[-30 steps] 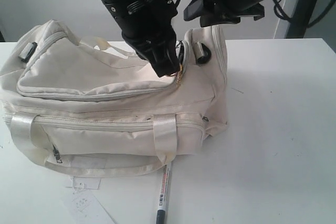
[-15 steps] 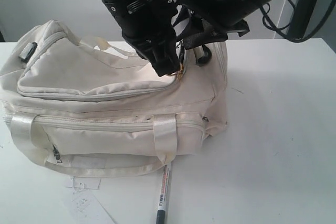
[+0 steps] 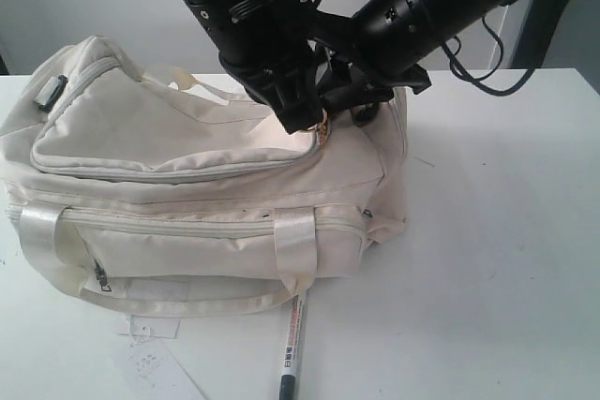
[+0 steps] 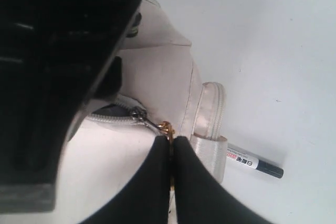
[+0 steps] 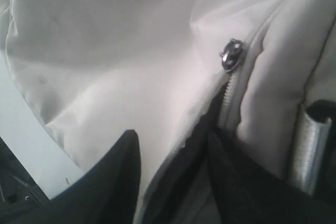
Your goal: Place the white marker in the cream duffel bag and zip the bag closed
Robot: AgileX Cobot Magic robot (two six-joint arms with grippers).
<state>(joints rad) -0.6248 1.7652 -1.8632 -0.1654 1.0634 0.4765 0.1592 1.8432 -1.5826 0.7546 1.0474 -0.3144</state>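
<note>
The cream duffel bag lies on the white table. The white marker lies on the table just in front of it, dark end toward the front edge; the left wrist view shows the marker beside a handle strap. My left gripper is at the bag's top right, shut on the gold zipper pull. My right gripper is open right beside it at the bag's right end. In its wrist view my right gripper has one finger on the cream fabric and the other at the dark gap below a zipper slider.
Paper tags lie on the table at the front left, by the bag's lower handle. Both black arms crowd the space above the bag's right end. Bare white table extends to the right of the bag.
My right arm has come down and leftward to the bag's right end, close beside the left gripper. The left gripper, bag and marker have stayed put.
</note>
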